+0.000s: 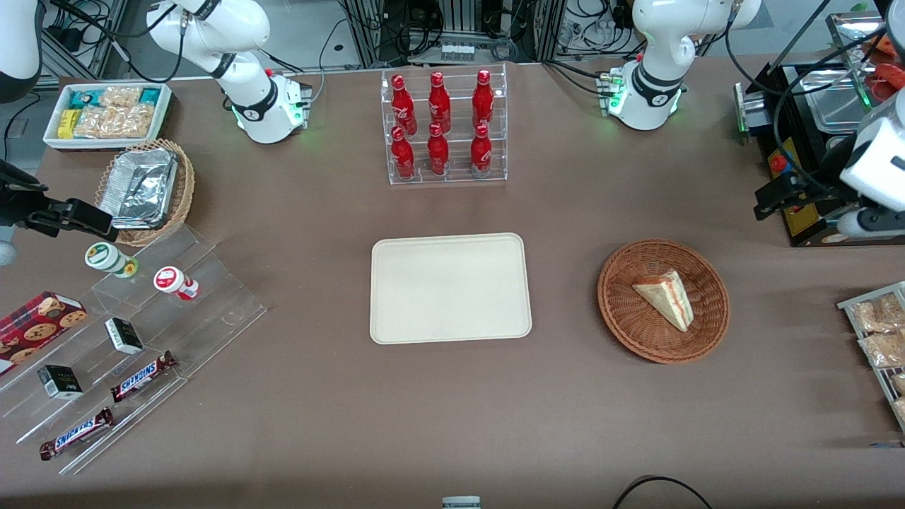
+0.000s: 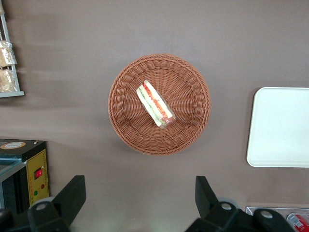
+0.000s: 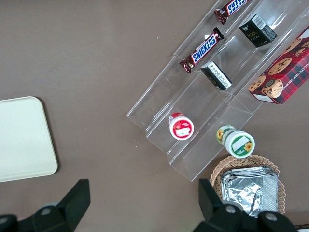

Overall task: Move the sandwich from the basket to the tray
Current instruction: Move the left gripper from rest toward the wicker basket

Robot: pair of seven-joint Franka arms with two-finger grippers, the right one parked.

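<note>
The sandwich (image 1: pixel 664 297) (image 2: pixel 155 104), a pale wedge with red and green filling, lies in the round reddish-brown basket (image 1: pixel 622 311) (image 2: pixel 193 82). Toward the parked arm's end from the basket, the cream tray (image 1: pixel 450 288) (image 2: pixel 280 126) sits flat on the brown table with nothing on it. My left gripper (image 1: pixel 762 201) (image 2: pixel 140 193) hangs high over the table toward the working arm's end, farther from the front camera than the basket and well apart from it. It is open, its two dark fingers (image 2: pixel 72 193) stand wide apart, and only bare table shows between them.
A clear rack of red bottles (image 1: pixel 444 127) stands farther from the front camera than the tray. A black machine with a yellow panel (image 1: pixel 799 141) (image 2: pixel 29 174) sits under my arm. A wire rack of snack packets (image 1: pixel 877 339) (image 2: pixel 7 63) lies at the working arm's table edge.
</note>
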